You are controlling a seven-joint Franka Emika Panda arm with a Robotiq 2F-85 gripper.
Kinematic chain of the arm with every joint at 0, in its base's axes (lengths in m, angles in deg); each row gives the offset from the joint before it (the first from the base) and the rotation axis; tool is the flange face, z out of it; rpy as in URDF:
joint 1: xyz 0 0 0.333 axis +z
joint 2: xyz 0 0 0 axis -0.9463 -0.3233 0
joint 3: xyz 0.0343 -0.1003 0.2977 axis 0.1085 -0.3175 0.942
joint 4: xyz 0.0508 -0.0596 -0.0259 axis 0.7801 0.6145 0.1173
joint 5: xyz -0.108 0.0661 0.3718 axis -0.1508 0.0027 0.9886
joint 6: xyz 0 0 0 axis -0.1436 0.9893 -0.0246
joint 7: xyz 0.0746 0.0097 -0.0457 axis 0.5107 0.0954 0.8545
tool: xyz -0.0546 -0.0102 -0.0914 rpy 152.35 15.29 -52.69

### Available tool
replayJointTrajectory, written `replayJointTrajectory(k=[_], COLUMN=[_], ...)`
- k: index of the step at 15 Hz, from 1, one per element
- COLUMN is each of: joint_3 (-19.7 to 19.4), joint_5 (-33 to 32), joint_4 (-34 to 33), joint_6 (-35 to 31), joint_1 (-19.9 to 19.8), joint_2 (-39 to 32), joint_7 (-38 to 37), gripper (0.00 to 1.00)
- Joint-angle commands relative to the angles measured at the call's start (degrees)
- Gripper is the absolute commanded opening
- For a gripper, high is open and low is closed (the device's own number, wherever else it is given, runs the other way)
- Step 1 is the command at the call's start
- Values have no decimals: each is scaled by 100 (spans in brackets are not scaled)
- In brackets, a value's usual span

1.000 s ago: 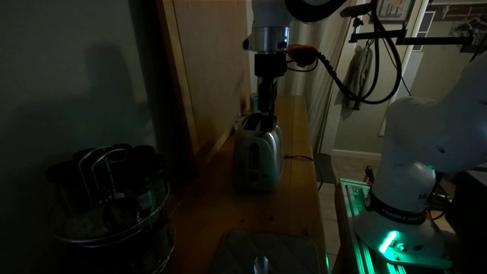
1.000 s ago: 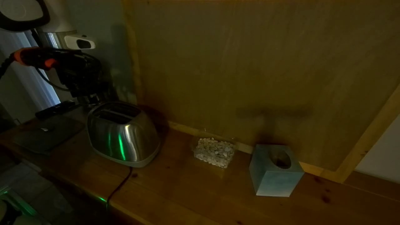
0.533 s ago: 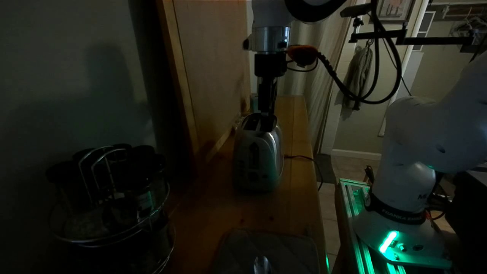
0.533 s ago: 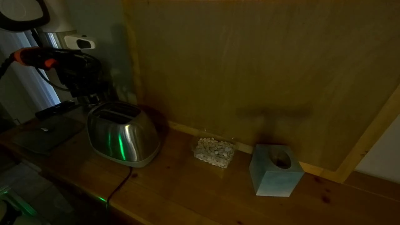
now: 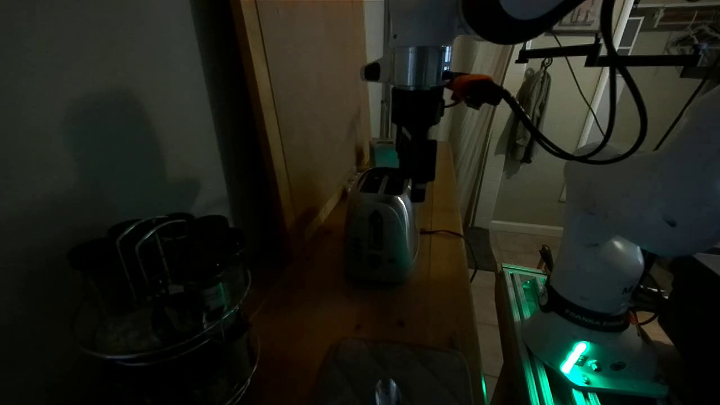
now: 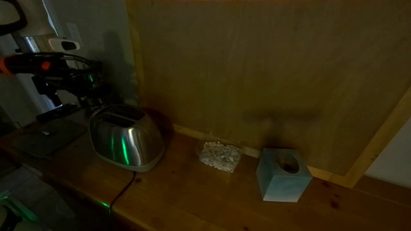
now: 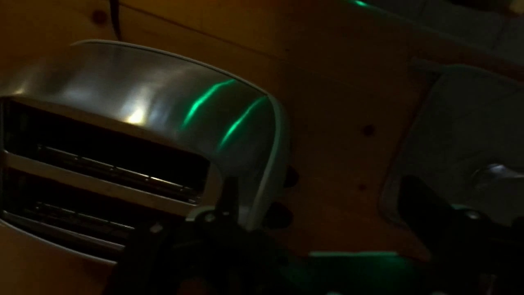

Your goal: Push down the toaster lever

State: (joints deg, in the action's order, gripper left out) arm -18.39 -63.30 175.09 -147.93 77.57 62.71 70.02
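The toaster (image 5: pixel 382 242) is silver and shiny, with a dark slotted top. It stands upright on the wooden counter in both exterior views (image 6: pixel 128 144) and in the wrist view (image 7: pixel 163 94). A dark upright lever slot (image 5: pixel 375 228) shows on its end face; the lever's exact height is too dark to tell. In the wrist view two dark knobs (image 7: pixel 278 216) stick out from that end; I cannot tell which is the lever. My gripper (image 7: pixel 321 192) is open and empty, one finger over the toaster's end, the other out over the mat side. It also shows in an exterior view (image 5: pixel 417 191).
A dark mat (image 5: pixel 394 371) with a shiny spoon-like thing (image 5: pixel 387 391) lies near that end. A wire rack with dark jars (image 5: pixel 169 292) stands beside it. A box of pale pebbles (image 6: pixel 221 156) and a blue tissue box (image 6: pixel 284 176) stand beyond. A cord (image 6: pixel 122 189) crosses the counter edge.
The arm and gripper have shifted away from the wooden panel, rightward in an exterior view, and the gripper has turned. The toaster has not moved.
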Motion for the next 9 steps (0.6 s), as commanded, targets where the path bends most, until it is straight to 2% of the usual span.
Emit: replayJointTrajectory(k=[1,3,7,9], joint_3=[-40,-33,-39,-150], joint_5=[-30,-26,-29,99], joint_4=[80,196,235,156], joint_6=[51,81,82,473], joint_1=[179,343,374,704], joint_2=[118,288,338,279], joint_7=[151,312,391,976], gripper=[100,100,100,100])
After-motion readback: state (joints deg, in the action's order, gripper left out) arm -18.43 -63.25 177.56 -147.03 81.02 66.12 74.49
